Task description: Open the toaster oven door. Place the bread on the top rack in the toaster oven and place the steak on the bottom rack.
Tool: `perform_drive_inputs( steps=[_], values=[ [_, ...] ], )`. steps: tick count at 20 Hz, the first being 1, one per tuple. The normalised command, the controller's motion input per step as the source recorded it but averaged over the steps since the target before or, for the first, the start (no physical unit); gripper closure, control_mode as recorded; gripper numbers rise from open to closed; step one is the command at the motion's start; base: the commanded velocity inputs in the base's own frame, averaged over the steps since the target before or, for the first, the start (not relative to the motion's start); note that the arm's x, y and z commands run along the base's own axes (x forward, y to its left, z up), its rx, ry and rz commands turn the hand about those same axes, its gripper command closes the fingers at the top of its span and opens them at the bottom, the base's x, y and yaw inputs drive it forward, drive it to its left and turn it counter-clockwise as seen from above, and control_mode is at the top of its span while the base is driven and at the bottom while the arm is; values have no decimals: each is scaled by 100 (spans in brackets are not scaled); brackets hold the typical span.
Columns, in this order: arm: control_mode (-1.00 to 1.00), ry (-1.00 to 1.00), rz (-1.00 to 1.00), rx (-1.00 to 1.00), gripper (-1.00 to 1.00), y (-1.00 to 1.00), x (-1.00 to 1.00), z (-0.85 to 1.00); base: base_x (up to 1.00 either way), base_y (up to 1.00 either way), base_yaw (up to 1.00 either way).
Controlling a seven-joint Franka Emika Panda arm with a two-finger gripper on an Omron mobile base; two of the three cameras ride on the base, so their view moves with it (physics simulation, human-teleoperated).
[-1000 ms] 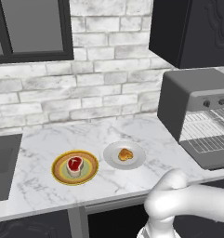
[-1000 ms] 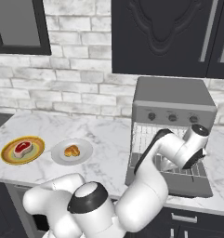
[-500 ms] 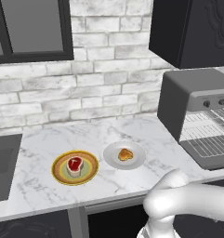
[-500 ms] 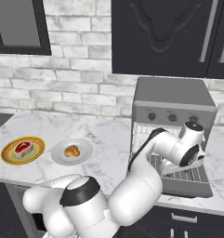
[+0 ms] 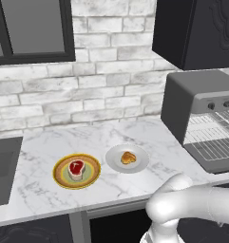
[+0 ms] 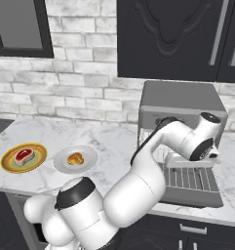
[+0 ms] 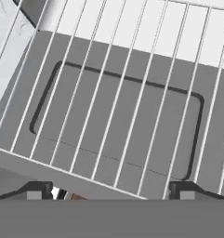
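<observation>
**Door down, food waiting on the plates**

The oven [image 5: 201, 111] stands at the counter's right end with its door [image 6: 192, 188] folded flat and the lower wire rack pulled out over it. So the opening step looks done, and the step in hand is, by my judgement, leaving the oven to fetch the first piece.

To do that well, lift the hand straight up off the rack before swinging left, so the tips do not catch the wires. Then come down on the bread [image 5: 128, 157] from above, centred on it, and close gently: it is small and lumpy and could skid on its white plate [image 5: 115, 160].

The gripper [image 7: 111, 191] hangs close over a rack [image 7: 132, 93], its fingers [image 7: 36, 190] spread wide and released, with nothing between them. Through the wires the door's window outline shows.

The bread lies well left of the fingers, mid-counter, far from the oven. The steak [image 5: 76, 169] sits on a yellow plate [image 5: 59, 176] just beside it, further left again
</observation>
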Motion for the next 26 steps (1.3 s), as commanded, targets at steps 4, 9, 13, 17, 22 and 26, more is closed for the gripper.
perform_drive_inputs(
  steps=[4,9,13,17,22,26],
  values=[
    [-100,6,-26,0,-100,34,-28,40,0,0,0],
    [-100,1,-17,0,-100,48,-39,20,0,0,0],
    [-100,0,-6,0,-100,71,-17,13,0,0,0],
    [-100,1,-2,0,-100,70,-15,13,0,0,0],
    [-100,0,0,-3,-100,68,-21,11,0,0,0],
    [-100,0,0,-11,-100,82,-17,4,0,0,0]
  ],
)
